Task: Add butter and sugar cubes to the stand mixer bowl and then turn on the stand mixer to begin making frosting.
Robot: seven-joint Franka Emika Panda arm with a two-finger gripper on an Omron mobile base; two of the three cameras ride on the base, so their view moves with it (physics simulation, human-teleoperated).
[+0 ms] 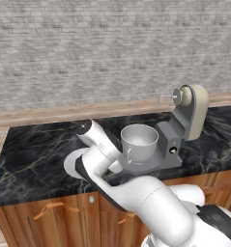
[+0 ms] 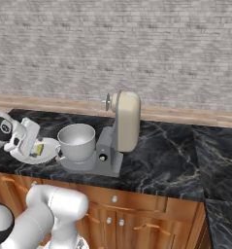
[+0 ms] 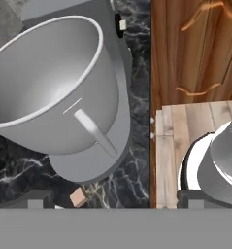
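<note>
Sugar cube (image 3: 78,197) lies on the counter (image 3: 137,160) just beside the stand mixer bowl (image 3: 49,87); butter (image 2: 39,149) sits on the plate (image 2: 49,144). End effector (image 2: 31,146) wide, empty. Risk: clipping the bowl handle (image 3: 94,132) while descending.

The stand mixer bowl (image 2: 77,140) sits on the stand mixer (image 2: 118,131) base on the counter (image 2: 161,155), with the plate (image 2: 47,151) just beside its left, holding the butter (image 2: 39,149).

Sugar cube (image 3: 78,197) lies beside the stand mixer bowl (image 3: 49,87) (handle visible).
</note>
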